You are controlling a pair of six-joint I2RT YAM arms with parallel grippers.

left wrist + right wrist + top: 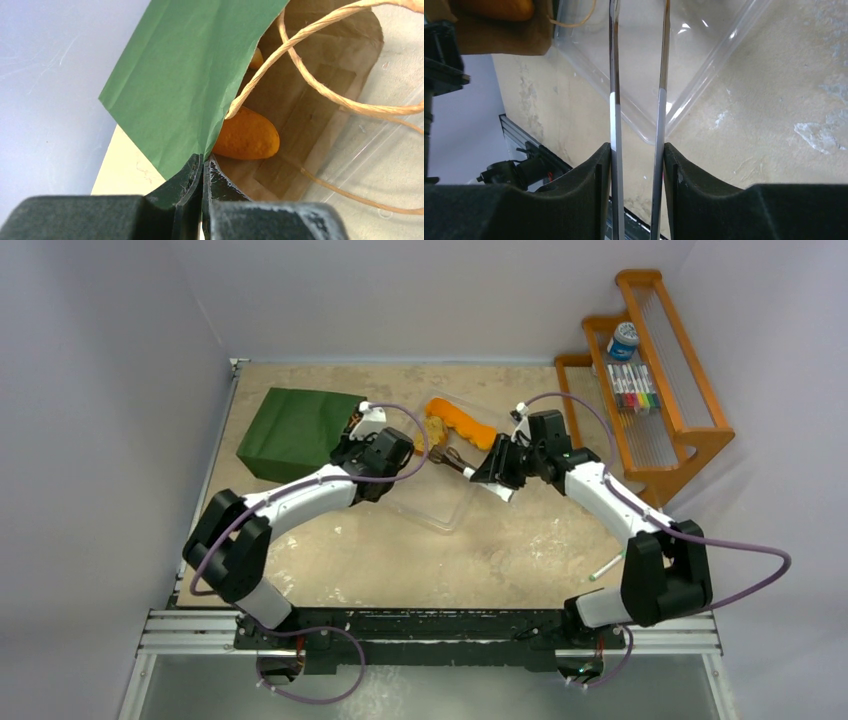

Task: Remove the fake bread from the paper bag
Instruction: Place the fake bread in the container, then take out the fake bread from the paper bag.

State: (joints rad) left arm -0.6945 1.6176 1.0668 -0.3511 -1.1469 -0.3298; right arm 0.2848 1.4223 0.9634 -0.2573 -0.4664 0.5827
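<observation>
Left claw [202, 170] clamped on paper bag [185, 85] edge; right claw [638, 160] grips tongs [613, 75]. Mottled beige tabletop [400, 560] beneath both claws; pale lavender walls [100, 390] around.

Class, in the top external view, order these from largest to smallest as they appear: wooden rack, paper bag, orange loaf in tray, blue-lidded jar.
1. wooden rack
2. paper bag
3. orange loaf
4. blue-lidded jar
The last two differ clearly, so their order is sure.
</observation>
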